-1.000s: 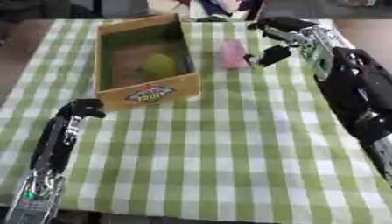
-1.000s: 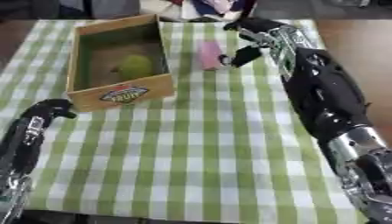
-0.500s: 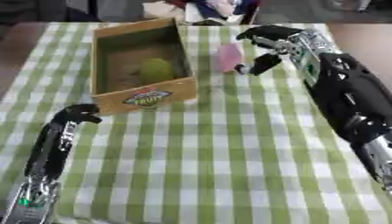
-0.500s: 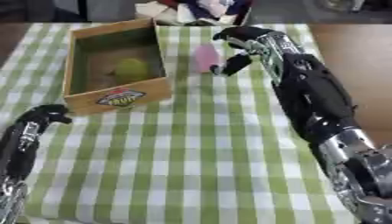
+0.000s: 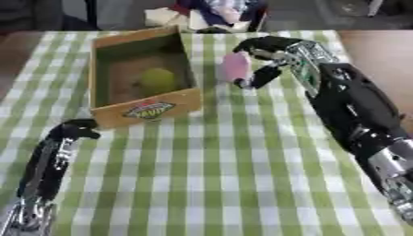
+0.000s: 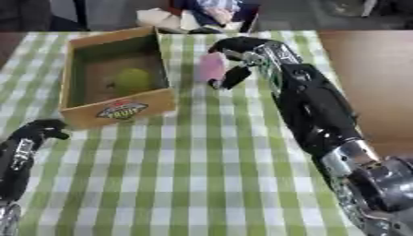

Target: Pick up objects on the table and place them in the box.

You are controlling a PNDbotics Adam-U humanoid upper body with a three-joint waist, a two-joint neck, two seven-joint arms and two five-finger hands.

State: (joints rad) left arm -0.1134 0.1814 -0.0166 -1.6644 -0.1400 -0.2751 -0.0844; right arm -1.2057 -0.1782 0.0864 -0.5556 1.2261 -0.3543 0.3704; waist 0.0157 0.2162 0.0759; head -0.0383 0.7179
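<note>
Right eye view: box point(image 6: 121, 109) label reads "FRUIT"; right hand point(image 5: 264, 59) open at pink object point(image 5: 235, 67); left hand point(image 5: 75, 129) mostly open, idle

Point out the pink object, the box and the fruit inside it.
pink object point(image 5: 235, 67), left eye view, middle of its face
box point(image 5: 150, 109), left eye view, front wall label
fruit point(image 6: 132, 79), right eye view, its top

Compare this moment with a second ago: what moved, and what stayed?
The right robot hand closed in from the right on the pink object, fingers and thumb still wide open. The yellow-green fruit stayed in the box; the left robot hand stayed mostly open and idle.
</note>
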